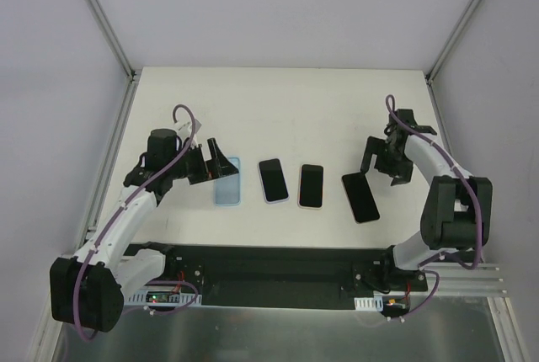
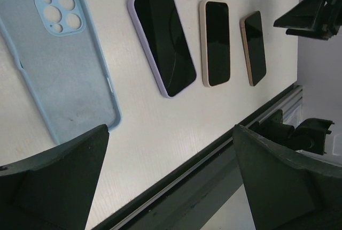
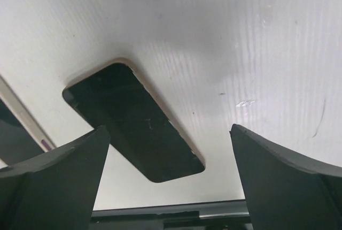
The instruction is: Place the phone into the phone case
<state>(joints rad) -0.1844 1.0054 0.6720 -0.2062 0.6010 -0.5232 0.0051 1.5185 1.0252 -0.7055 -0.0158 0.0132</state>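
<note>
An empty light blue phone case lies inside up at the left of a row; it also shows in the left wrist view. To its right lie a lavender-edged phone, a beige-edged phone and a dark phone, all screen up. My left gripper is open and empty over the case's left side. My right gripper is open and empty just above the dark phone's far right end.
A black rail runs along the table's near edge, in front of the row. The white table extends behind the phones to the grey enclosure walls. The beige-edged phone's edge shows at the left of the right wrist view.
</note>
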